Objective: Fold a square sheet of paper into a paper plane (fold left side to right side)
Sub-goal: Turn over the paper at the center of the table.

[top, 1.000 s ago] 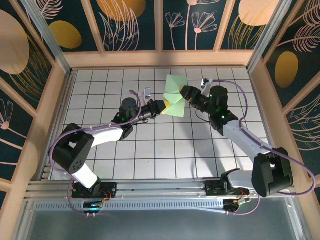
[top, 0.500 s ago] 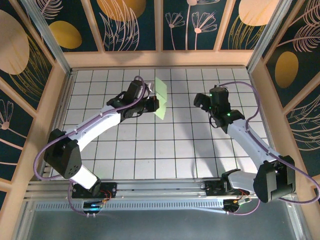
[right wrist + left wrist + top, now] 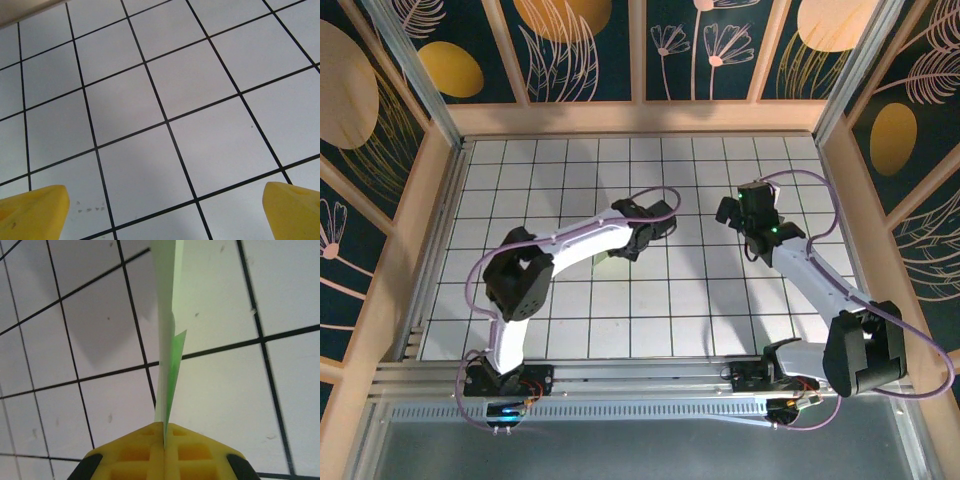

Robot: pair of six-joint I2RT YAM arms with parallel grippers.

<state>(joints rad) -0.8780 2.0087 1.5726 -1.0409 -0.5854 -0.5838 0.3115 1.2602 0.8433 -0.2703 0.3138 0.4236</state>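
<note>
The sheet of paper (image 3: 166, 300) is pale green and folded into flat layers. It stands edge-on in the left wrist view, rising from my left gripper (image 3: 164, 426), whose yellow jaws are pressed shut on its lower edge. From above, a small pale-green patch of the paper (image 3: 608, 263) shows beneath my left gripper (image 3: 625, 248) near the middle of the grid. Whether it has a dart shape I cannot tell. My right gripper (image 3: 730, 210) hovers to the right, well apart from the paper. Its jaws stand wide open (image 3: 165, 215) over bare tiles, with nothing between them.
The white grid table (image 3: 670, 300) is fenced by wooden rails (image 3: 640, 118) at the back and on both sides. The left arm (image 3: 570, 245) arches across the middle tiles. The right arm (image 3: 810, 270) runs along the right side.
My right gripper opened, let go of the paper and drew back to the right. My left arm carried the paper from the far middle down toward the table's centre.
</note>
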